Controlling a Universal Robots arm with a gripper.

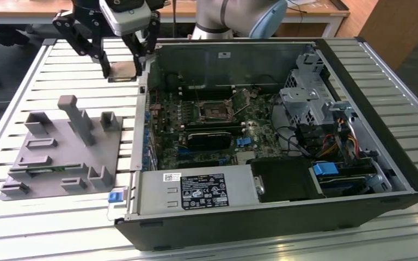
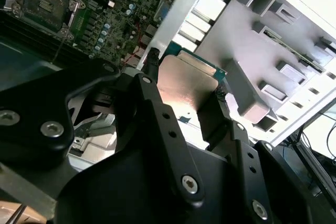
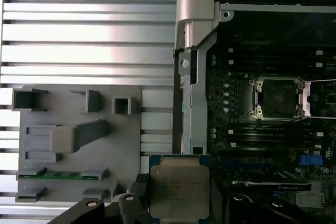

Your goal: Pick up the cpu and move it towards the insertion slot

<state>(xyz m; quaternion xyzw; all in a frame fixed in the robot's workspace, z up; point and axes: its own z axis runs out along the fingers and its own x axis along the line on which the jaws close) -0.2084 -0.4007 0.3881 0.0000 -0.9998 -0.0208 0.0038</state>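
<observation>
CPU (image 3: 178,191) sits clamped between the gripper (image 1: 124,66) fingers, raised above the slatted table (image 1: 63,81), just outside the open computer case (image 1: 282,217) on the exterior view's left. Keep it level as you carry it rightward. Inside the case, the insertion slot (image 3: 277,97) lies open and unoccupied.

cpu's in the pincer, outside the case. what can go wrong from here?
1. The pincer grips the cpu only by its edges; it might slip or tilt.
2. The case's metal side wall stands between the cpu and the insertion slot; a low path could clip it.
3. The slot's thin lever stands raised nearby and could snag.
</observation>
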